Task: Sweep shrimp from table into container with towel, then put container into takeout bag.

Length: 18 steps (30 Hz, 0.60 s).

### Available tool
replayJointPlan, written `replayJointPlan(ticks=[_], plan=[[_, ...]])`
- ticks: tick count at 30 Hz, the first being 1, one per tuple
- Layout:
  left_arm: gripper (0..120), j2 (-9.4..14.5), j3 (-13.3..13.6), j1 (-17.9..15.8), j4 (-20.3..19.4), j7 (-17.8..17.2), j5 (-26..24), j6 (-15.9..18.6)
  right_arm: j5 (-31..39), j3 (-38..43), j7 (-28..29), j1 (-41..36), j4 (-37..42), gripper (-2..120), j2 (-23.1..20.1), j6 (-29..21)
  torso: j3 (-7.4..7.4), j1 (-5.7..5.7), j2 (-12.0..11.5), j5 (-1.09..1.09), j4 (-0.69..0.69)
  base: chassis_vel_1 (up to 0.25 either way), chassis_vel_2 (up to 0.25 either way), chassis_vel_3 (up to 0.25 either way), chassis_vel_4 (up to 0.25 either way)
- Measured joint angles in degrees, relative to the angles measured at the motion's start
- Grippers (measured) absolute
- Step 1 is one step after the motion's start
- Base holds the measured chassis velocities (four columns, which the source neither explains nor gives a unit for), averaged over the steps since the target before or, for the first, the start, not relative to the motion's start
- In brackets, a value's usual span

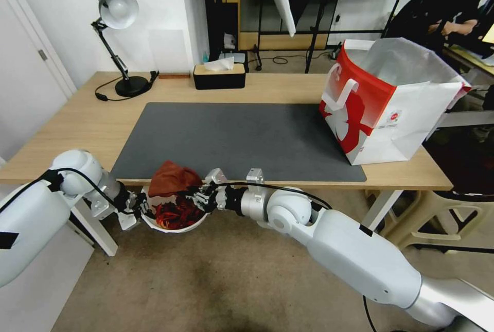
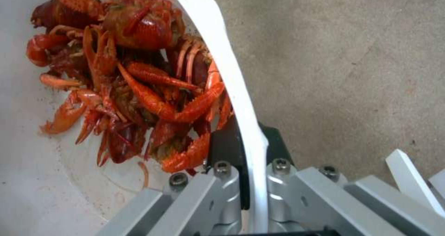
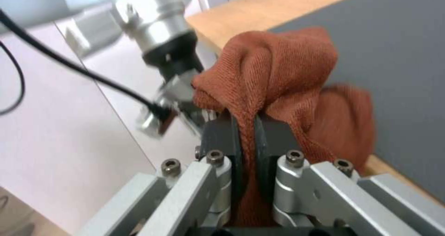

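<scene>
Red-orange shrimp (image 2: pixel 139 83) lie heaped in my white container (image 1: pixel 172 225), held just below the counter's (image 1: pixel 92 131) near edge. The rust-brown towel (image 1: pixel 172 178) bunches over its rim. At far right, the red-and-white takeout bag (image 1: pixel 386 105) stands open, upright.

Light-wood table (image 1: pixel 77 131), dark grey mat (image 1: pixel 242 139) centred on it. Takeout bag (image 1: pixel 383 103) at 3 o'clock, partly on mat. Black tissue box (image 1: pixel 218 76) at 12 o'clock, desk lamp (image 1: pixel 121 38) at 10 o'clock.
</scene>
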Motion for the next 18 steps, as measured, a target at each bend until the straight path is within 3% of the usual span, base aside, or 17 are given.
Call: replayJointPlan(ticks=[9, 12, 17, 18], plan=[[0, 0.2, -0.4, 1.3, -0.6, 0.0, 0.2, 0.0, 4.4, 4.5, 0.8, -0.4, 1.5, 4, 1.0, 2.9, 0.0, 0.0, 0.0, 0.0, 0.01, 0.0, 0.0, 0.0, 0.0], [0, 0.2, -0.8, 1.8, -0.8, 0.0, 0.3, 0.0, 14.9, 9.9, 6.9, -1.3, 2.7, 4, 2.6, 4.0, 0.0, 0.0, 0.0, 0.0, 0.0, 0.0, 0.0, 0.0, 0.0], [0, 0.2, -1.0, 1.9, -1.0, 0.0, 0.3, 0.0, 18.5, 12.8, 11.3, -1.8, 3.1, 4, 3.2, 4.7, 0.0, 0.0, 0.0, 0.0, 0.0, 0.0, 0.0, 0.0, 0.0], [0, 0.2, -1.1, 2.2, -1.2, -0.1, 0.4, 0.0, 18.7, 15.1, 15.4, -1.9, 3.2, 4, 3.4, 4.9, 0.0, 0.0, 0.0, 0.01, 0.0, 0.0, 0.0, 0.0, 0.0]])
